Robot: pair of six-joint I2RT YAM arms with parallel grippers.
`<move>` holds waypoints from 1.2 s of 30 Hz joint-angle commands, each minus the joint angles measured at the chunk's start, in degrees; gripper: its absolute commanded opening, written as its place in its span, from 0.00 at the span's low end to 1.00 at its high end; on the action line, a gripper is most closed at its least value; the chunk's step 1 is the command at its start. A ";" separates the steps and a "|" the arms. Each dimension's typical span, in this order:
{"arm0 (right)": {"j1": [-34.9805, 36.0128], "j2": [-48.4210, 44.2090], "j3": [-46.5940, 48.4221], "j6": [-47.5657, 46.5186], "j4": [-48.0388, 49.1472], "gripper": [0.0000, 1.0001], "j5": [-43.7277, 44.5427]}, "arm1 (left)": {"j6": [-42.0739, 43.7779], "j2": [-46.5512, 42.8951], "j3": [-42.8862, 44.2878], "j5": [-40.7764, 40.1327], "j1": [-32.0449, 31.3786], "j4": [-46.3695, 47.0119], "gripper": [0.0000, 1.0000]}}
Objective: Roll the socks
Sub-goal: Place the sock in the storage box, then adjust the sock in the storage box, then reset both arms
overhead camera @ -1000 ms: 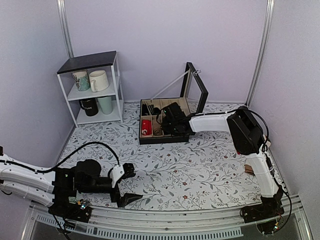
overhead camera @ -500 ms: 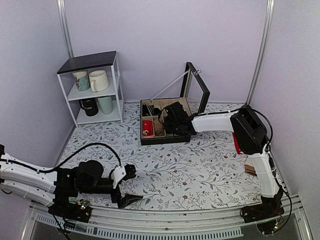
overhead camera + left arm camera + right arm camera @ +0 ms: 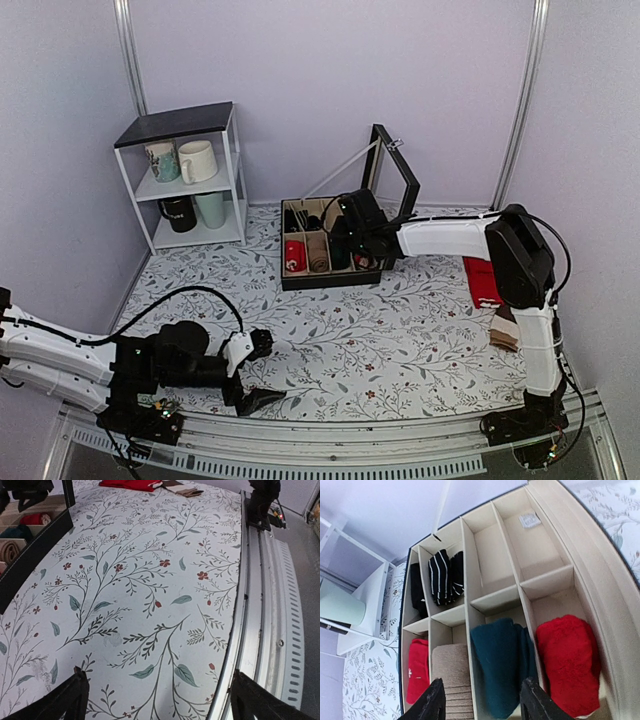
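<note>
The dark teal socks are a thick roll lying in a front-row compartment of the black organizer box, between a beige roll and a red roll. My right gripper hovers just above that roll, open and empty, one finger on each side of it. In the top view this gripper is over the box. My left gripper is open and empty, low over the table near the front edge. In its own view the left gripper spans bare tablecloth.
The box lid stands open at the right. A red roll, a beige roll, another red roll and black striped socks fill other compartments. Loose red socks and beige-and-brown socks lie at right. A shelf with mugs stands back left.
My right gripper has lifted and drawn back a little over the box, and its arm has swung to the right, uncovering the loose red socks. The left arm has barely moved.
</note>
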 commanded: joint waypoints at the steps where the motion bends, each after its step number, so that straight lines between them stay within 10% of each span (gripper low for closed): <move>1: -0.26 -4.82 -0.50 -2.54 0.85 0.55 0.00 | 0.01 -0.78 -0.72 -0.46 1.51 1.24 0.99; 16: 0.84 -10.11 -8.87 -6.25 5.30 0.48 -5.28 | -1.14 -1.40 -1.15 -1.49 2.53 1.10 1.00; 28: 5.48 -30.18 -35.73 -17.10 12.97 0.98 -11.06 | -9.66 -5.63 -1.90 -10.90 4.26 0.04 1.00; 36: 6.23 -46.14 -52.98 -17.02 13.16 1.00 -15.27 | -23.56 -5.29 0.42 -28.11 3.97 -1.90 1.00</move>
